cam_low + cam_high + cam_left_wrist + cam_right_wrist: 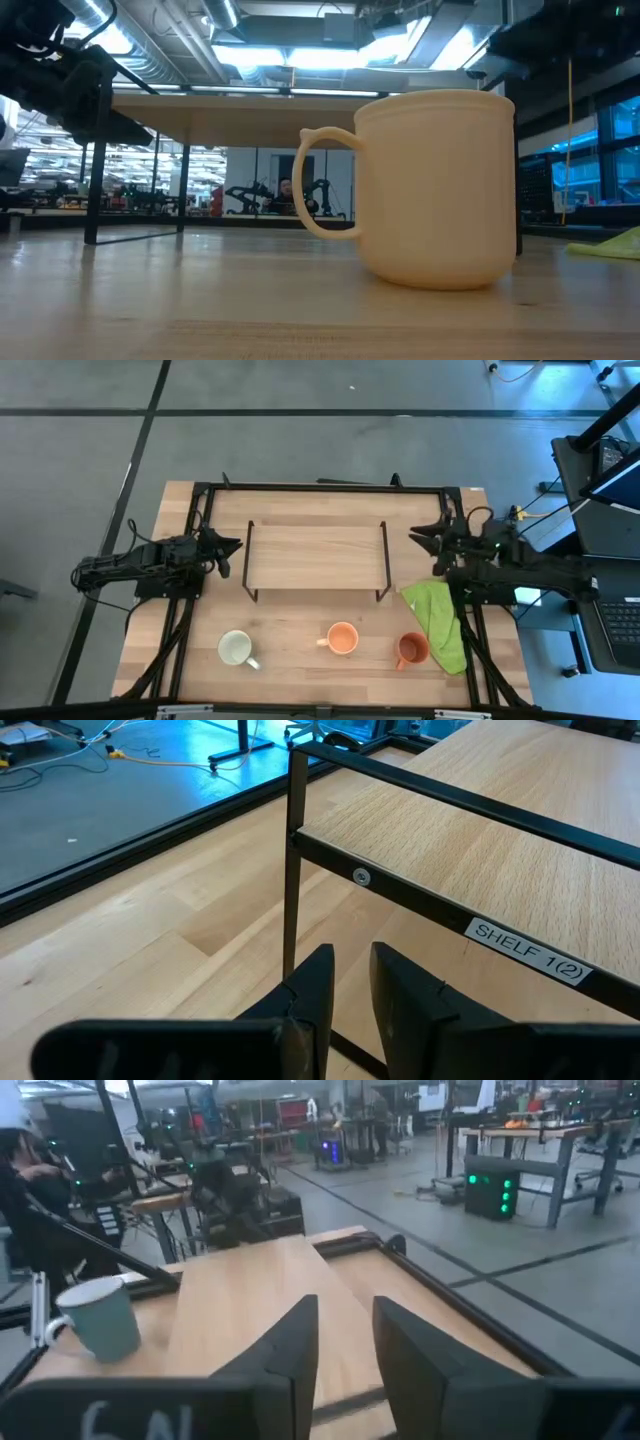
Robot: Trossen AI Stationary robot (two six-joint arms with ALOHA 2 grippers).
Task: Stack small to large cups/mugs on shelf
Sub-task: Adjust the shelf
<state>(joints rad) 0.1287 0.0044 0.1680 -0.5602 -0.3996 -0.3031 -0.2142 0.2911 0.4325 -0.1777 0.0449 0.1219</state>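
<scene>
Three mugs stand upright on their bases along the table's near edge. They are a green one with a white inside [236, 648], a light orange one [342, 638] and a dark orange-brown one [411, 650]. The light orange mug [435, 190] fills the low view. The shelf [315, 560], a light-wood board on thin black legs, stands mid-table with nothing on it. My left gripper [232, 550] hovers at the shelf's left end, open and holding nothing [350, 990]. My right gripper [420, 538] hovers at its right end, also open and holding nothing [345, 1350]. The right wrist view shows the green mug [95, 1315].
A lime-green cloth [440, 622] lies crumpled on the table's right side, next to the dark orange-brown mug. Black frame rails [320, 487] run along the table's far edge and both sides. A stand with a laptop [610, 625] is beyond the right edge.
</scene>
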